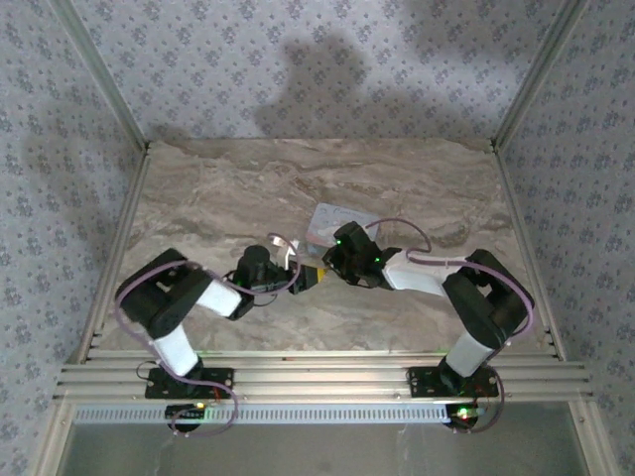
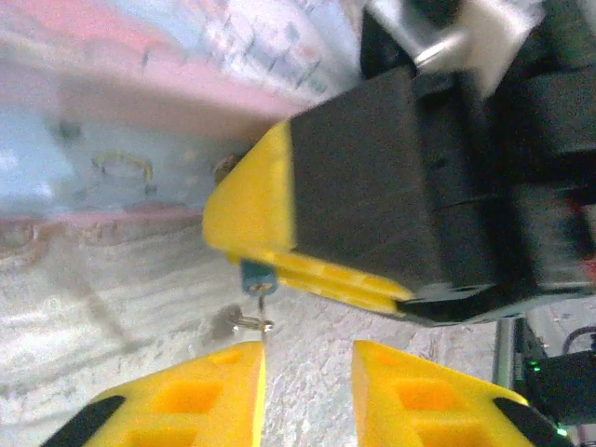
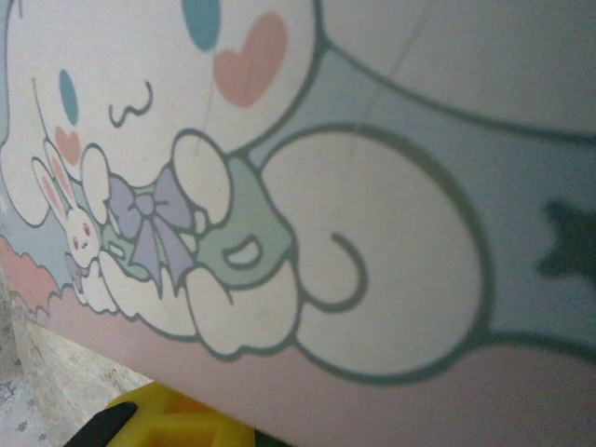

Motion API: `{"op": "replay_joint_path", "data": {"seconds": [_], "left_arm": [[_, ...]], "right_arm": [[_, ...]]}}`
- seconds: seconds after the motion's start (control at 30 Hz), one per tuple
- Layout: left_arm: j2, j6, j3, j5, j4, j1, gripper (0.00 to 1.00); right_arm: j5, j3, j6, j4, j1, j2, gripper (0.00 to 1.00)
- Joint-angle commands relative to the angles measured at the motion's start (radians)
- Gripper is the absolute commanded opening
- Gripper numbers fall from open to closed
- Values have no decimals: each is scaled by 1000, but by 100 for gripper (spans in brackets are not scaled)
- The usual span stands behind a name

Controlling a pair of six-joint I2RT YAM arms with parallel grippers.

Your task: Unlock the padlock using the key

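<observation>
The padlock [image 2: 253,276] is a tiny dark blue block poking out from between the yellow fingers of my right gripper [image 2: 244,256], which is shut on it just above the table. A small silver key [image 2: 250,322] hangs from the padlock's underside. My left gripper [image 2: 307,358] sits right below, open, its left fingertip [image 2: 233,372] almost touching the key and nothing between the fingers. From above, the two grippers meet at mid-table, left gripper [image 1: 293,270] [image 1: 319,276] facing right gripper.
A pale blue and pink box [image 1: 332,220] with a cartoon lid lies just behind the grippers; it is close in front of the right wrist camera [image 3: 372,186] and beyond the padlock [image 2: 112,140]. The marble table [image 1: 417,178] has walls on three sides.
</observation>
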Motion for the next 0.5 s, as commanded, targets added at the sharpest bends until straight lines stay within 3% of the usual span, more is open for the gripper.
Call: {"op": "replay_joint_path", "data": {"seconds": [0.0, 0.1, 0.13, 0.17, 0.2, 0.33, 0.47], "left_arm": [[-153, 145, 24, -99, -304, -6, 47], [-283, 225, 75, -225, -582, -5, 65], [-316, 233, 90, -279, -651, -5, 75], [-352, 233, 104, -341, -722, -3, 93], [-383, 231, 115, -390, -779, 1, 98], [-464, 113, 104, -485, -867, 50, 98], [-501, 45, 44, -308, -756, 114, 94]], "right_arm": [[26, -13, 2, -34, -2, -45, 0], [20, -14, 8, -35, -4, -57, 0], [14, -13, 11, -30, -6, -58, 0], [6, -14, 16, -22, -9, -57, 0], [-4, -14, 21, -13, -11, -58, 0], [-33, -9, 34, 23, -17, -51, 0], [-60, 14, 45, 42, -23, -34, 0]]}}
